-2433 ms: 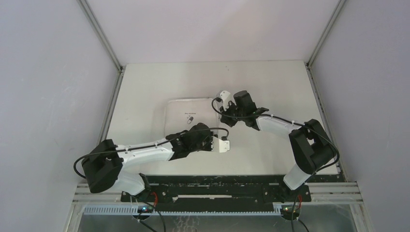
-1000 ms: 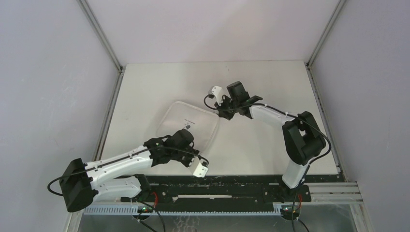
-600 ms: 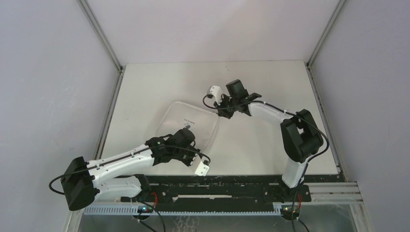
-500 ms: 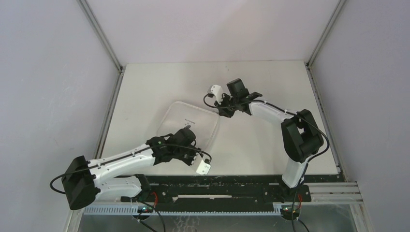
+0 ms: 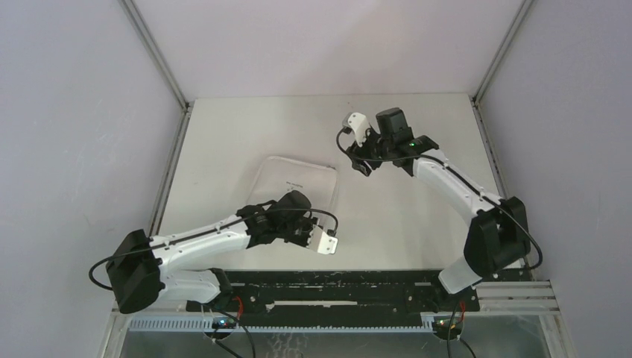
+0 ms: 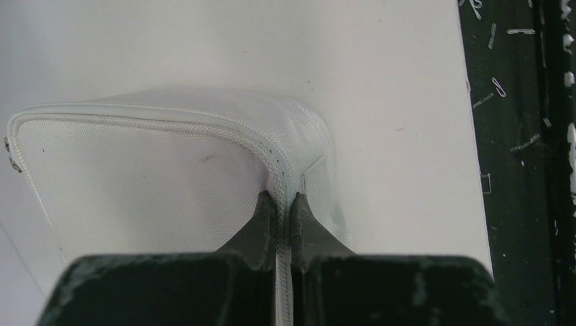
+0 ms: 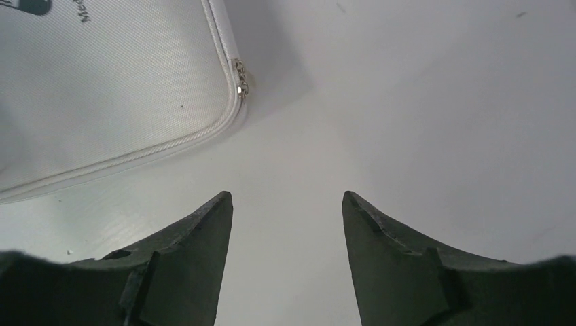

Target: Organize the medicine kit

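Observation:
The medicine kit is a white square soft case lying flat with its lid down, left of the table's middle. My left gripper is at its near right corner. In the left wrist view that gripper is shut on the zip seam of the kit. My right gripper hovers just off the kit's far right corner. In the right wrist view it stands open over bare table with nothing between its fingers. The kit lies at the upper left there, its metal zip pull hanging at the corner.
The white table ends in a black rail along its near edge, also at the right of the left wrist view. Grey walls with metal corner posts close in the left, back and right sides.
My right gripper has opened, let go at the kit's far right corner and drawn back up and to the right. The left gripper moved right with the near corner, turning the kit squarer.

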`<action>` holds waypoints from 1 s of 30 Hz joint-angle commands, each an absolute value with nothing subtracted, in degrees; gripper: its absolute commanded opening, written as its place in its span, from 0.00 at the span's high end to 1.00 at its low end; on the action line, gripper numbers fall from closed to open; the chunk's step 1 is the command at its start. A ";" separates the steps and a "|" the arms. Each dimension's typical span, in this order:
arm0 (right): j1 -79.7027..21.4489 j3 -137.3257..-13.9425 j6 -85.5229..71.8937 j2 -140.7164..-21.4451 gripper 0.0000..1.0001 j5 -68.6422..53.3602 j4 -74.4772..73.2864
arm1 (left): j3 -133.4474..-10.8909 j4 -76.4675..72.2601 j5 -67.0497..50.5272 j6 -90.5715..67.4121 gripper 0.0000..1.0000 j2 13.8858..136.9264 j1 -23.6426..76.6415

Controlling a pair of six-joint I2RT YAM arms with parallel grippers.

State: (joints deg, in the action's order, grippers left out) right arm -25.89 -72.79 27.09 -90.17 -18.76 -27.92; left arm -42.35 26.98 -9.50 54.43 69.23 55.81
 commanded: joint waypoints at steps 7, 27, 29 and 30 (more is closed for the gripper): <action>-20.92 -68.19 18.96 -74.34 0.32 -12.57 -34.10 | -53.26 20.44 -5.63 41.54 0.94 77.91 55.46; -3.16 -55.13 12.73 -57.31 0.13 -7.48 -33.52 | -81.62 23.81 -2.64 38.45 0.96 105.35 58.25; -2.26 -54.87 11.89 -56.98 0.13 -7.48 -33.25 | -84.00 25.00 -2.89 38.79 0.96 107.20 58.35; -2.07 -54.77 11.76 -56.90 0.13 -7.43 -33.24 | -84.73 25.71 -3.12 38.95 0.96 107.84 58.39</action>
